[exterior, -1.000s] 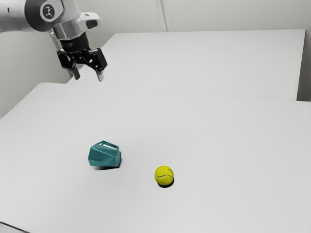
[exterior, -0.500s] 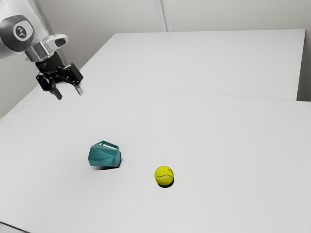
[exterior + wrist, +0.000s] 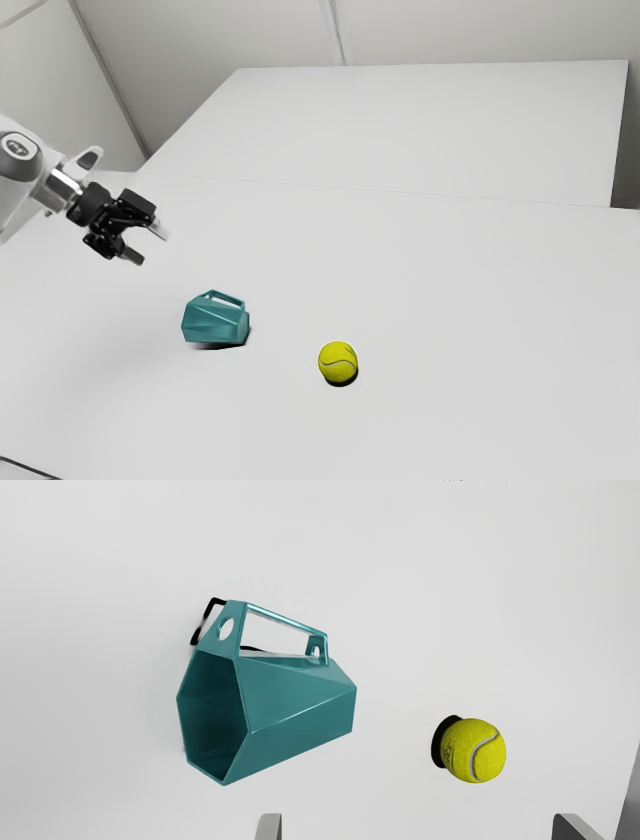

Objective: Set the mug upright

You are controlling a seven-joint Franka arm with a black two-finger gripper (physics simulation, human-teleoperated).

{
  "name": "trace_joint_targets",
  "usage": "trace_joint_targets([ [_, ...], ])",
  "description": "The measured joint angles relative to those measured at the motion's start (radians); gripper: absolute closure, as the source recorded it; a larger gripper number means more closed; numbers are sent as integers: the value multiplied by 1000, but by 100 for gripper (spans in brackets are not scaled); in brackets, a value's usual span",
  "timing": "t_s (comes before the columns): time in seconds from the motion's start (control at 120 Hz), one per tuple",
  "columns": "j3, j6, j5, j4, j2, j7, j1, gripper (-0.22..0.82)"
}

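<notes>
My gripper (image 3: 146, 245) hangs above the table toward the exterior view's left, apart from the mug and tilted toward it. In the wrist view the gripper (image 3: 417, 825) is open, its two fingertips wide apart with nothing between them. The teal faceted mug (image 3: 214, 322) lies on its side, base toward the ball. Seen from my hand, the mug (image 3: 295, 700) shows its dark hollow mouth, and its angular handle sticks out from one side.
A yellow tennis ball (image 3: 338, 362) rests on the white table (image 3: 450, 300), to the exterior view's right of the mug. The wrist view has the ball (image 3: 474, 750) beyond the mug's base.
My gripper has moved toward the exterior view's left and lower in that view, and my hand has tilted. Mug and ball have stayed where they were.
</notes>
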Motion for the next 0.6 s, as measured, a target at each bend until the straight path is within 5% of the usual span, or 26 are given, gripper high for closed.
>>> trace_joint_targets([
  [0.6, 64, 66, -327, -216, 76, 491, 50, 2],
])
